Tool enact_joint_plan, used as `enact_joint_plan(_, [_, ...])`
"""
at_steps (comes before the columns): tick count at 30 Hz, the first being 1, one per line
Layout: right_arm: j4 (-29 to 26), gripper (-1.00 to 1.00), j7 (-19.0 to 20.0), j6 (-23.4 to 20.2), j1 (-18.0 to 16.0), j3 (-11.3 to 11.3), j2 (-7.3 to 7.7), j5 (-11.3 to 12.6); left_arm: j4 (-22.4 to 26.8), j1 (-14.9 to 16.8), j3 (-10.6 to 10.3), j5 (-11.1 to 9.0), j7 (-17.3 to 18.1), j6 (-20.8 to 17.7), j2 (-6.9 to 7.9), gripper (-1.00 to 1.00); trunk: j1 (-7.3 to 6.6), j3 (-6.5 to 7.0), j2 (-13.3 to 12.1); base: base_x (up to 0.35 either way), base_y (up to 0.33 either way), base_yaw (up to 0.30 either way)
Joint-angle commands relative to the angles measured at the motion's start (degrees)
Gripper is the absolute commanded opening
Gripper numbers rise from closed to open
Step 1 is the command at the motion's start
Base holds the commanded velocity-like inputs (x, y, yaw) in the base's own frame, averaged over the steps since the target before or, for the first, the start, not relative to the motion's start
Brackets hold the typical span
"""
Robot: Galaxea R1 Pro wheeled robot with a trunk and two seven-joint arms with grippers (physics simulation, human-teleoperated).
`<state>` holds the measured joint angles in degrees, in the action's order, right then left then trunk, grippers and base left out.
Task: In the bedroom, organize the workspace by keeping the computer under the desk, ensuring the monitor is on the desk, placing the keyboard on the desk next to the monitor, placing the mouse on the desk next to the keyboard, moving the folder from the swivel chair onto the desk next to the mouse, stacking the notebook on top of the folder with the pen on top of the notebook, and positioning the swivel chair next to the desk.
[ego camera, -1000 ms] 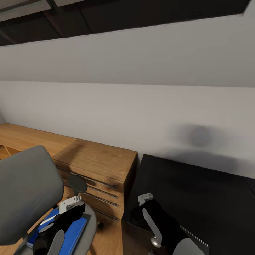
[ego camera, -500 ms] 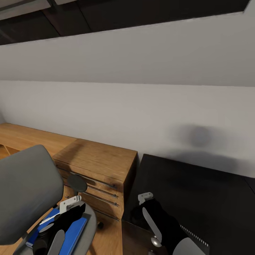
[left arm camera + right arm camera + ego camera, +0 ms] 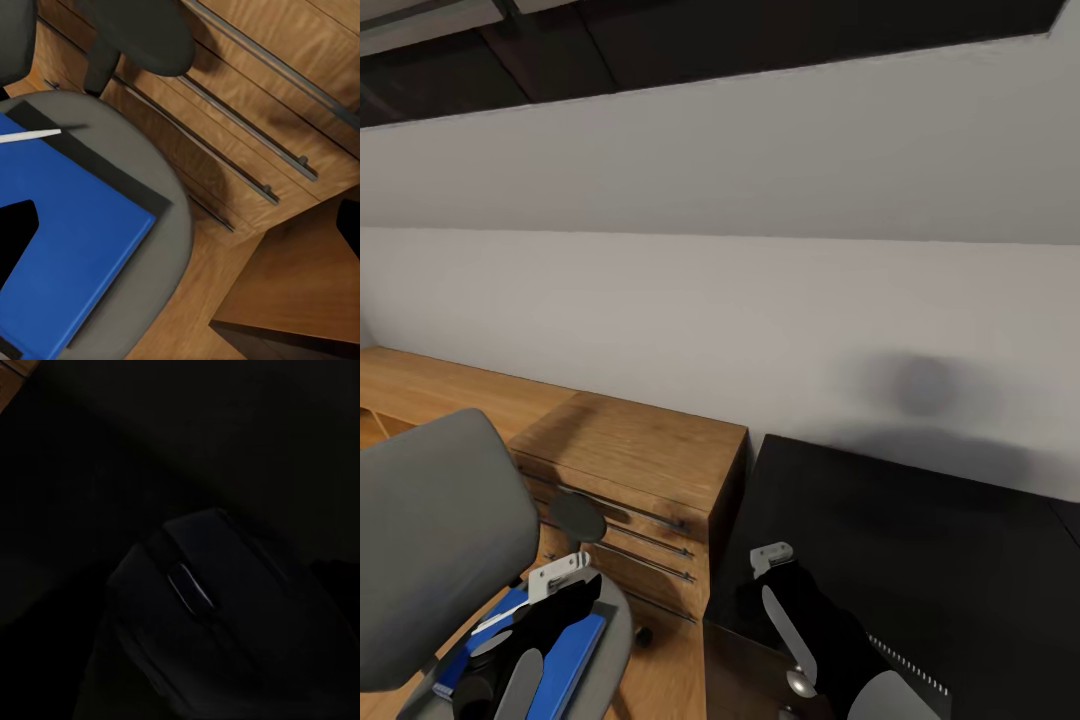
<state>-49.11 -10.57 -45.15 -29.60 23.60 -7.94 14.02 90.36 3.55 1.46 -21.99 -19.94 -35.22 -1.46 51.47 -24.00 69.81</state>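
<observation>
Nothing has visibly moved since the earlier head frames; both arms and the camera hold the same pose. At 7 o'clock in the head view, the left claw (image 3: 550, 600) hangs over the flat bright blue rectangular folder (image 3: 67, 247), which lies on the round grey seat of the grey upholstered swivel chair (image 3: 430, 540). A thin dark shadow lies along the folder's edge, and a slim white pen (image 3: 30, 136) rests on top. Whether the left claw's fingers are spread or closed cannot be told. Beyond the chair, toward 7 o'clock, stands a light-wood drawer unit (image 3: 640, 470) with thin metal bar handles. At 5 o'clock, the right claw (image 3: 770, 570) reaches over the glossy black tabletop (image 3: 920, 540) of the desk. Its wrist camera looks closely at a small rounded dark grey-black computer mouse (image 3: 202, 622) on that dark surface; the claw's state cannot be told there either.
</observation>
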Motion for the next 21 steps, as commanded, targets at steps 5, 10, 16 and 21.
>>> enact_joint_plan(5, [0.77, -1.00, -0.43, -0.03, -0.02, 0.13, 0.03, 1.45, 0.08, 0.04, 0.03, -0.60, -0.45, -0.20, -0.03, 1.00, 0.01, -0.08, 0.03, 0.000, 0.000, 0.000])
enact_joint_plan(10, [0.77, -1.00, -0.41, -0.03, -0.02, 0.13, 0.03, 1.45, 0.09, 0.05, 0.03, -0.61, -0.45, -0.20, -0.03, 1.00, 0.01, -0.08, 0.03, 0.000, 0.000, 0.000])
enact_joint_plan(16, [0.77, -1.00, -0.41, -0.03, -0.02, 0.13, 0.03, 1.45, 0.08, 0.05, 0.03, -0.64, -0.45, -0.20, -0.04, 1.00, 0.01, -0.08, 0.03, 0.000, 0.000, 0.000])
enact_joint_plan(21, [0.71, -1.00, -0.41, -0.03, -0.02, 0.13, 0.03, 1.38, 0.08, 0.02, 0.03, -0.65, -0.45, -0.20, -0.04, 1.00, 0.01, -0.08, 0.03, 0.000, 0.000, 0.000])
